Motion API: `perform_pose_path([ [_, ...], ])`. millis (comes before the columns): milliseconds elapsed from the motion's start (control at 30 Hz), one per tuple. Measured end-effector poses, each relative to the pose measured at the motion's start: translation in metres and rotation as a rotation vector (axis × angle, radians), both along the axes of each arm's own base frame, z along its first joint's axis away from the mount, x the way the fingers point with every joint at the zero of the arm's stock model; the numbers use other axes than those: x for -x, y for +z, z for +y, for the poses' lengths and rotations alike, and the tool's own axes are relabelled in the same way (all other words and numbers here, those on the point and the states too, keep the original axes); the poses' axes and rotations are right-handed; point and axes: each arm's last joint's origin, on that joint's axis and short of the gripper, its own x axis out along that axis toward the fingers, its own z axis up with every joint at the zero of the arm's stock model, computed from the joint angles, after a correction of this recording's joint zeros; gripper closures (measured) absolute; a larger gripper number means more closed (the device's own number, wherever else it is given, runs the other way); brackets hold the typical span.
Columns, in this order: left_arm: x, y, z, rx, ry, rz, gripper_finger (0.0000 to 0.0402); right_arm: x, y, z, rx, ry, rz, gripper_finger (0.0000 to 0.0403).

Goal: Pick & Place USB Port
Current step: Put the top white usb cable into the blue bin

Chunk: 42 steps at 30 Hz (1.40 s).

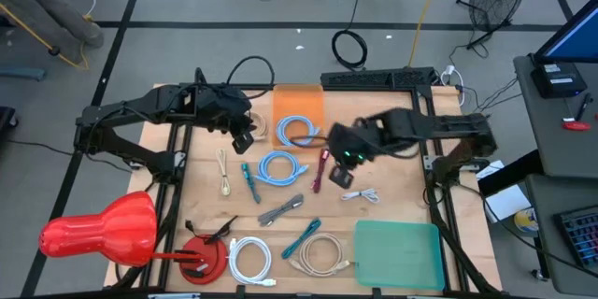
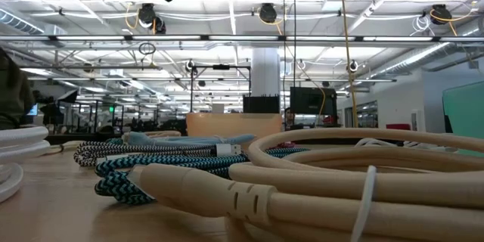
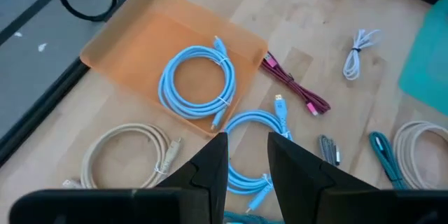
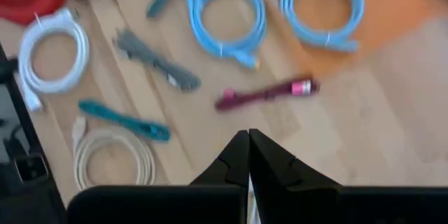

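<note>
One light blue cable (image 1: 297,131) lies coiled in the orange tray (image 1: 297,103) at the far middle of the surface (image 1: 392,207). The left end effector (image 1: 245,142) hovers just left of the tray with its fingers (image 3: 210,170) spread a little, holding nothing. A second light blue cable (image 1: 278,168) lies on the bare wood below it (nearer the front). The right end effector (image 1: 340,176) hangs right of the maroon cable (image 1: 321,170), fingers pressed together, empty.

Beige cable (image 2: 333,174) fills right front of low view, hiding part of table beyond.
</note>
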Motion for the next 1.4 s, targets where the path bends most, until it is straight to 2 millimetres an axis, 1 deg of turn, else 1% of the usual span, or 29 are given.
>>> perform_pose_path([
  [100, 0.001, -0.001, -0.001, 0.020, -0.006, 0.007, 0.0298, 0.019, -0.019, 0.005, -0.051, -0.033, 0.034, 0.0403],
  [167, 0.001, -0.001, -0.001, 0.029, -0.003, 0.013, 0.0298, 0.030, -0.032, 0.006, -0.092, -0.054, 0.026, 0.0403],
  [233, 0.002, -0.002, -0.002, 0.034, -0.003, 0.024, 0.0298, 0.040, -0.050, 0.006, -0.112, -0.075, 0.019, 0.0403],
  [300, 0.002, -0.002, -0.003, 0.037, -0.003, 0.029, 0.0298, 0.048, -0.069, 0.007, -0.138, -0.048, 0.016, 0.0403],
  [500, 0.002, -0.002, -0.005, 0.047, 0.002, 0.026, 0.0298, 0.058, -0.135, 0.007, -0.168, 0.092, 0.060, 0.0403],
  [633, 0.002, -0.002, -0.005, 0.055, 0.011, 0.023, 0.0298, 0.060, -0.167, 0.005, -0.194, 0.156, 0.056, 0.0397],
  [767, 0.002, -0.002, -0.005, 0.065, 0.025, 0.019, 0.0298, 0.062, -0.183, 0.004, -0.175, 0.200, 0.037, 0.0364],
  [1033, 0.002, -0.003, -0.007, 0.071, 0.025, 0.018, 0.0298, 0.064, -0.190, 0.004, -0.119, 0.314, 0.034, 0.0254],
  [1133, 0.002, -0.003, -0.007, 0.076, 0.032, 0.016, 0.0298, 0.065, -0.196, 0.003, -0.106, 0.338, 0.060, 0.0222],
  [1267, 0.001, -0.003, -0.008, 0.078, 0.029, 0.016, 0.0298, 0.068, -0.210, 0.003, -0.098, 0.348, 0.127, 0.0199],
  [1400, 0.001, -0.003, -0.010, 0.081, 0.023, 0.016, 0.0298, 0.069, -0.222, 0.000, -0.090, 0.349, 0.164, 0.0197],
])
